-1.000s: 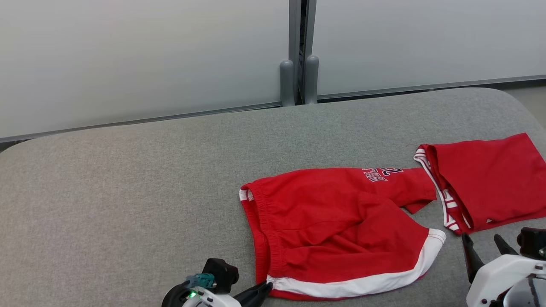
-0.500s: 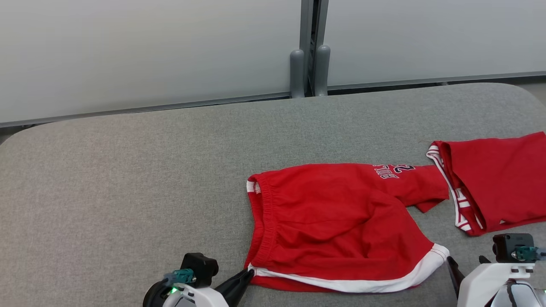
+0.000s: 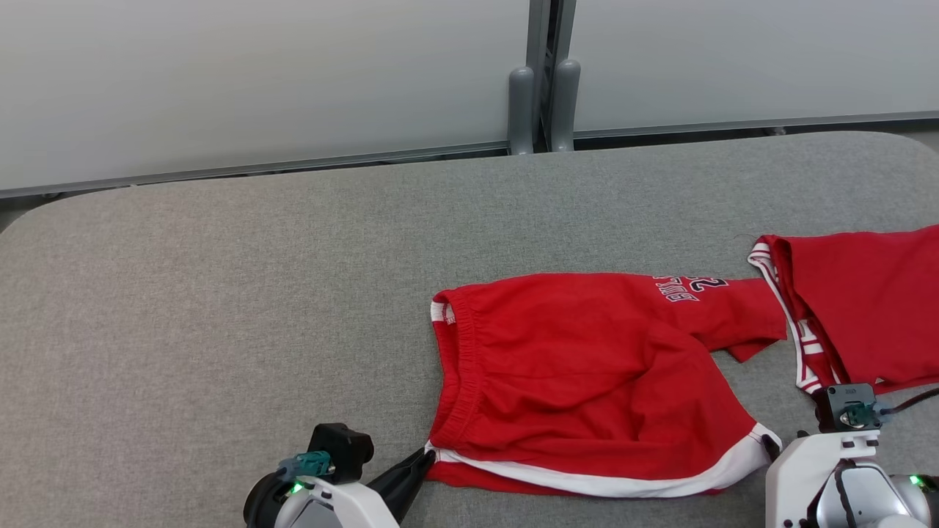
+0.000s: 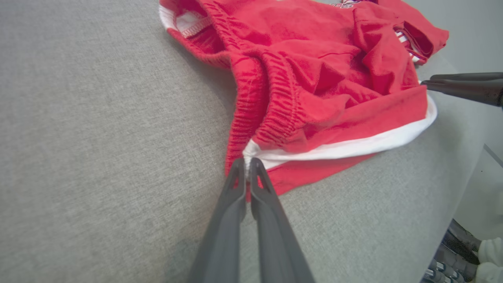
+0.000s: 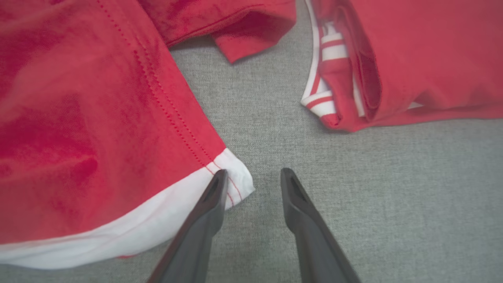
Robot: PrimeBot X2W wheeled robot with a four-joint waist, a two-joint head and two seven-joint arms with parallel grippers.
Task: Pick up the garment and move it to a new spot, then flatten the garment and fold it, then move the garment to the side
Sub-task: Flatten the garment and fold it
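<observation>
Looking down at red shorts lying spread on a grey padded table, toward its near right part, with the elastic waistband facing left and a white-trimmed hem running along the near side. Showing dark lettering, upside down, on the far leg pointing right. Pinching the near left corner of the shorts, where the waistband meets the white trim, with the left gripper; pressing its two dark fingers tightly together on the cloth, and lifting that corner slightly so that the waistband is bunching into folds behind it. Reaching in at the near right corner of the shorts with the right gripper; its fingers still apart, one finger resting on the white hem corner and the other touching bare table just beside it, closing on the cloth but not yet shut. Lying folded at the table's right side, a red shirt with red-and-white striped trim, sitting close beside the lettered leg, with grey table showing between the two on the near side; farther back, touching or not being hard to tell. Standing beyond the far edge, pale frosted wall panels with a grey post between them.
</observation>
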